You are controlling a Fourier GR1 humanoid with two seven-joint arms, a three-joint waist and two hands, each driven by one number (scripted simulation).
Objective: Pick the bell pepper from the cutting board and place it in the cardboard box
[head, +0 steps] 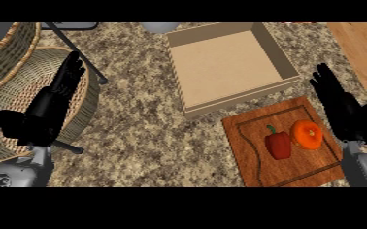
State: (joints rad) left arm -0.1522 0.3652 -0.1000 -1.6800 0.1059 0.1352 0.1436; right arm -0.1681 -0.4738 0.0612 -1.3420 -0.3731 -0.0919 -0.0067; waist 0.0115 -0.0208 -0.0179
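Bell pepper (278, 144) lies untouched in the middle of the cutting board (247, 145), an orange fruit (308, 134) just beside it toward the board's right edge. Right hand (337, 106) hovers past that right edge, fingers straight, holding nothing. Left hand (46, 109) rests open over a wicker basket (18, 85) at the counter's left edge. Cardboard box (229, 63) sits just behind the board's far edge.

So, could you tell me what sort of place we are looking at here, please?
Most likely a kitchen counter: a speckled stone worktop carries a wooden cutting board with a red bell pepper and an orange fruit on it, and wicker baskets stand at the left.
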